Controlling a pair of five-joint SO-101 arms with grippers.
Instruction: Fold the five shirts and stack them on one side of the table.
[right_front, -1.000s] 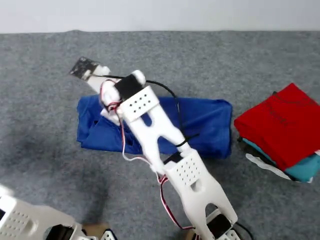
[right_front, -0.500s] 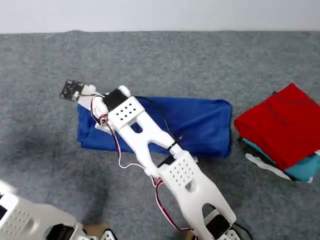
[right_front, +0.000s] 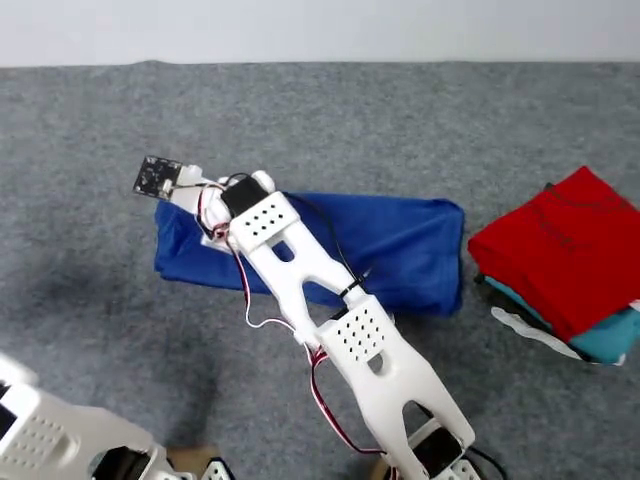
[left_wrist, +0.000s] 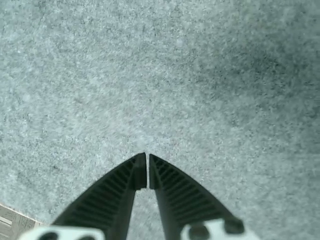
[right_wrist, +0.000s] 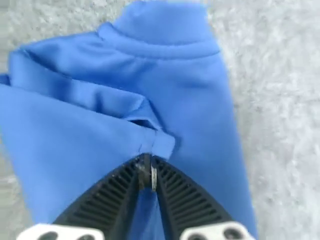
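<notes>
A blue shirt, folded into a long band, was laid across the middle of the grey tabletop. The right arm was stretched from the near edge over it. Its wrist was set above the band's end farthest from the stack, and a small circuit board was seen just past the cloth. In the stack, a red shirt was laid on top of a teal shirt. The left arm was seen at the near corner, well apart from the shirts.
</notes>
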